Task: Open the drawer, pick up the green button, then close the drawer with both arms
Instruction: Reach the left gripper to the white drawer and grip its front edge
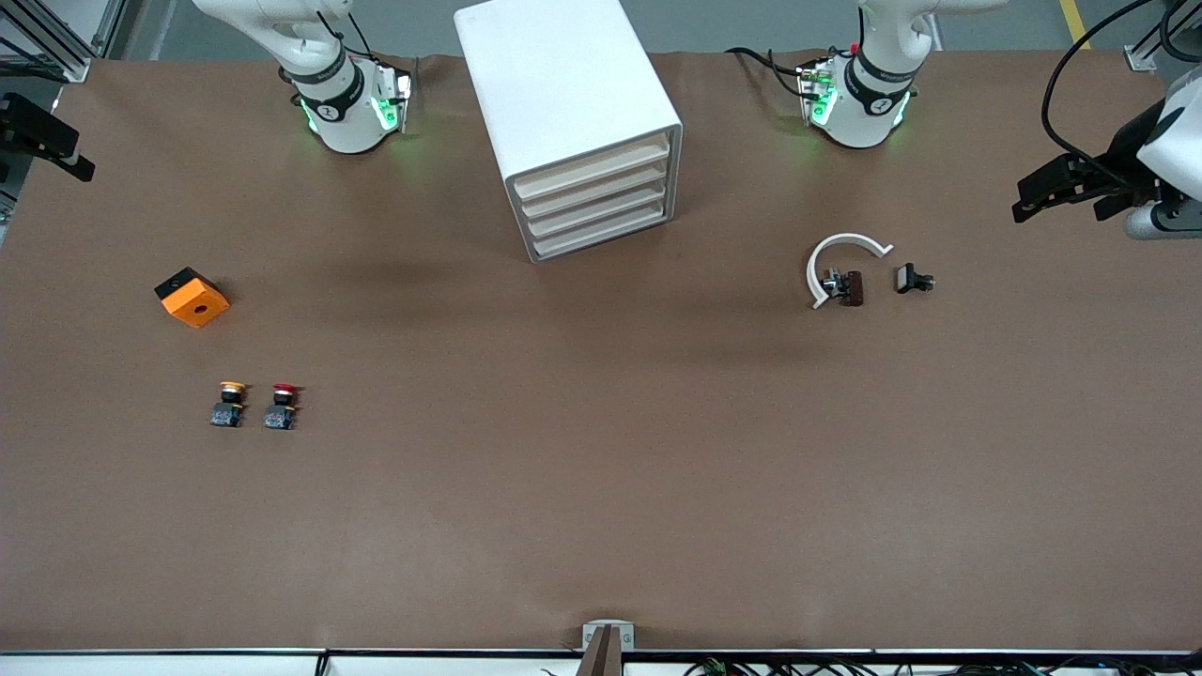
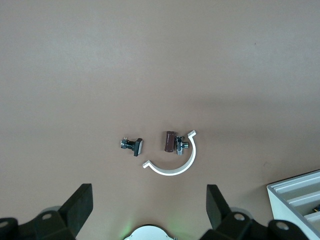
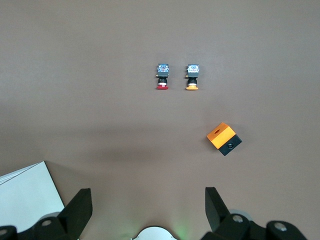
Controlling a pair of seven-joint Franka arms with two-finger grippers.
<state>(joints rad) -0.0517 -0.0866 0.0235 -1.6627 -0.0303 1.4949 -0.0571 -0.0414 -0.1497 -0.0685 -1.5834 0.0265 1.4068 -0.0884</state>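
Cabinet (image 1: 563, 94): white, boxy, smooth-sided with rounded edges, standing between the two arm bases on the brown matte table (image 1: 601, 488). Four shallow cream-beige fronts stacked in its face.

Drawer (image 1: 601, 238): lowest of the four, flush with the others, shut.

Button, green cap: not visible in any view.

Red-capped button (image 1: 282, 406): round cap on a black body, lying toward the right arm's end of the table. Yellow-capped button (image 1: 228, 404): same build, just beside the red one.

Orange block (image 1: 192, 298): squarish, orange top with a small round hole, black back side; farther from the front camera than the two buttons.

White clip (image 1: 839, 257): thin plastic arc, open C-shape, toward the left arm's end of the table. Brown part (image 1: 853, 287) with metal fittings lies inside its curve. Small black part (image 1: 912, 279) lies near, apart from the clip.

Left gripper (image 2: 149, 210): black, angular fingers spread wide, holding nothing, high over the clip and the small parts. Arm waits.

Right gripper (image 3: 148, 207): black fingers likewise wide apart, holding nothing, high over bare table near the orange block. Arm waits.
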